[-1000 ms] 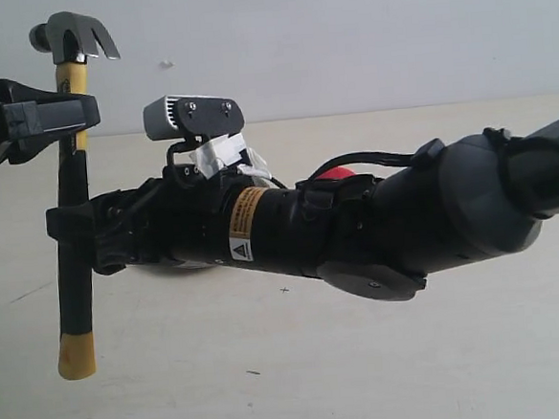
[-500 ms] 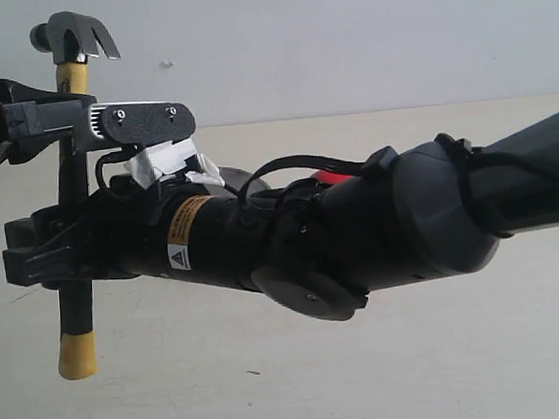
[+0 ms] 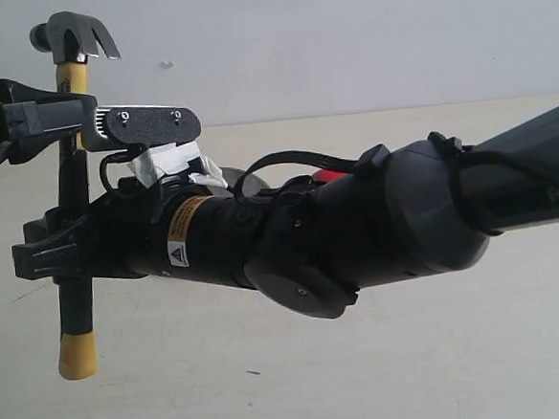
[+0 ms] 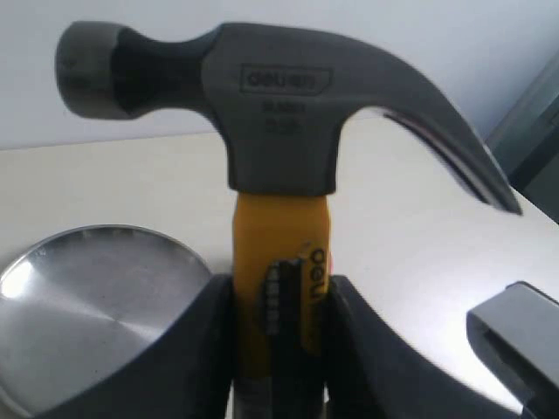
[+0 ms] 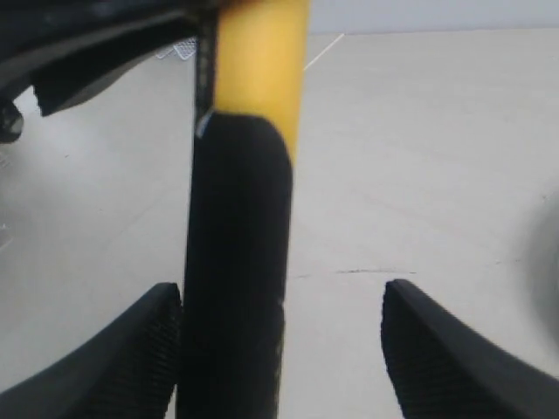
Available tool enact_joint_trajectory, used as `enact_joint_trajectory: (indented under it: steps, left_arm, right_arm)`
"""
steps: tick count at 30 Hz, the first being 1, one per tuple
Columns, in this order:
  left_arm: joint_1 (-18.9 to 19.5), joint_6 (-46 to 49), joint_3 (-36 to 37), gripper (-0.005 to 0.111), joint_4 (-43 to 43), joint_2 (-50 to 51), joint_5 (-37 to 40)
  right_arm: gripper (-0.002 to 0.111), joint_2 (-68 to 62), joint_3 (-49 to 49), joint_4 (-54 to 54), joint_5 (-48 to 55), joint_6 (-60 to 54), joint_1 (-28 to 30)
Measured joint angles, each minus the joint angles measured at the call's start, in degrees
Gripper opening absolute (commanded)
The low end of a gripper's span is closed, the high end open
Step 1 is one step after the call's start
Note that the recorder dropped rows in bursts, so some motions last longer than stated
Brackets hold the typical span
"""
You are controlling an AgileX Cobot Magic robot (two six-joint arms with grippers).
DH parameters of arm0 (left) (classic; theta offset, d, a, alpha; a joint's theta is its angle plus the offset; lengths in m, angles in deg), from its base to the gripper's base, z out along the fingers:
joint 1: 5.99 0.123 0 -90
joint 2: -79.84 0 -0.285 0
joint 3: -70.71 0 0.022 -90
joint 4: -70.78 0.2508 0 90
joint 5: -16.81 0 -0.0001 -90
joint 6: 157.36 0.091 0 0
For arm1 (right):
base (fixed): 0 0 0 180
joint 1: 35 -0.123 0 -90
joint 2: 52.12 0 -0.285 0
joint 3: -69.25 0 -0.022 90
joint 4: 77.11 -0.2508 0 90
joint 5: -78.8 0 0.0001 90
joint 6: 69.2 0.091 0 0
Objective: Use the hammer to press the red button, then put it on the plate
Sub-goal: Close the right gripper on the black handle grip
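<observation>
Left tool [image 4: 279, 301] is clenching the hammer [image 3: 71, 186] by its yellow neck, just under the dark steel head, with a finger pressing on either side of the neck (the head is pointing up and the claw is facing the right arm). It is holding the hammer upright near the left edge of the bench [image 3: 416, 373], with the yellow blunt end hanging lowest.

The right tool [image 3: 57, 256] is reaching across from the right edge and sitting around the black handle, lower down than the left one and roughly midway along the shaft. Its jaws are standing wide apart. One ribbed finger [image 5: 131, 358] is lying against the handle or just beside it (the wrist view is too close to tell which), and the other is standing well clear, with bare bench showing in the gap. This tool is released and is not gripping anything.

The plate [image 4: 87, 297] is lying flat on the bench near the hammer. The red button [image 3: 327, 175] is showing only as a thin sliver above the right arm, toward the far edge of the bench, and the arm is hiding the rest.
</observation>
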Motion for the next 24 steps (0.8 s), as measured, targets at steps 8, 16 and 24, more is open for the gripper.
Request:
enact_joint_trajectory:
  steps: [8, 16, 24]
  left_arm:
    - [0.0, 0.0, 0.0, 0.0, 0.0, 0.0, 0.0]
    - [0.0, 0.0, 0.0, 0.0, 0.0, 0.0, 0.0]
    - [0.0, 0.0, 0.0, 0.0, 0.0, 0.0, 0.0]
  right_arm:
    - [0.054, 0.0, 0.69, 0.91, 0.72, 0.0, -1.78]
    - [0.044, 0.0, 0.69, 0.91, 1.16, -0.11, -2.06]
    - [0.004, -0.14, 0.93, -0.02, 0.71, 0.45, -2.06]
